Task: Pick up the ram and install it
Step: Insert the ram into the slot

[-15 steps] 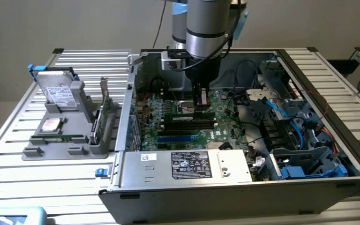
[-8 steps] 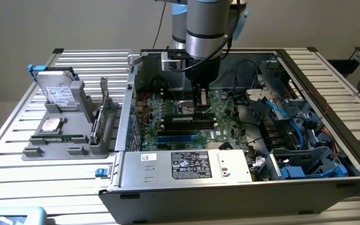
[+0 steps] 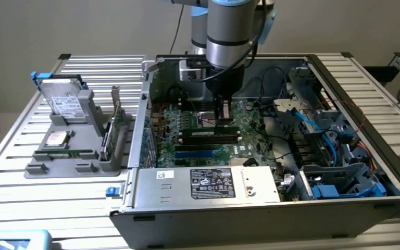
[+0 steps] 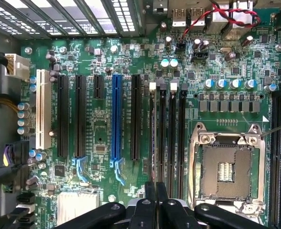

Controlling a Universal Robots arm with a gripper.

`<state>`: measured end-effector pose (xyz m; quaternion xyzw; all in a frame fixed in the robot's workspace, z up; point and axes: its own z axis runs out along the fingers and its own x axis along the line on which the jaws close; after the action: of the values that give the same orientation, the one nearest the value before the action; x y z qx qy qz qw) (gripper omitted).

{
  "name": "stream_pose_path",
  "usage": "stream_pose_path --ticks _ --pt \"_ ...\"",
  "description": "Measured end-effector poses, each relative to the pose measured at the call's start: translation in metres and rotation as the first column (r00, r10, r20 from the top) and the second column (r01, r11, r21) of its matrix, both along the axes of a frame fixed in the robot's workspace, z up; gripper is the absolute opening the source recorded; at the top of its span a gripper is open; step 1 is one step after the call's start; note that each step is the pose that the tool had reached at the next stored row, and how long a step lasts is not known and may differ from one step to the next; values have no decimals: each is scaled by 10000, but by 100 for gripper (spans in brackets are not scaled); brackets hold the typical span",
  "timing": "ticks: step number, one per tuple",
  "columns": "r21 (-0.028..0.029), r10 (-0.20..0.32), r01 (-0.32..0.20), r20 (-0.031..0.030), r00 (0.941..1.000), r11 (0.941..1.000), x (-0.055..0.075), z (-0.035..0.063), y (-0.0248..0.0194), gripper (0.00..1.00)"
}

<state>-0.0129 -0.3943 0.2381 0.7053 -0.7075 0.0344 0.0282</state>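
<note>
My gripper (image 3: 222,121) reaches down into the open computer case (image 3: 255,213), right over the motherboard's black memory slots (image 4: 171,133). Its two black fingers are pressed together, and the gripper (image 4: 155,190) is shut on nothing. In the wrist view the ram is edge-on, a thin line along the memory slot nearest the expansion slots. In the exterior view the ram (image 3: 207,129) is a narrow green and black strip level under the fingers, at the slots. Whether it is seated in the slot I cannot tell.
An empty processor socket (image 4: 224,169) lies beside the memory slots, a blue expansion slot (image 4: 116,119) on the other side. Blue and black cables (image 3: 304,120) crowd the case toward the exterior view's right. A grey tray (image 3: 54,169) at the left carries a hard drive (image 3: 64,101), a processor chip (image 3: 56,138) and an upright expansion card (image 3: 116,122).
</note>
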Motion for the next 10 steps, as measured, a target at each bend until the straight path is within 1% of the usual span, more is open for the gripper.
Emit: stream_pose_path --ticks 10 --pt "-3 0 0 0 10000 10000 11 -45 0 12"
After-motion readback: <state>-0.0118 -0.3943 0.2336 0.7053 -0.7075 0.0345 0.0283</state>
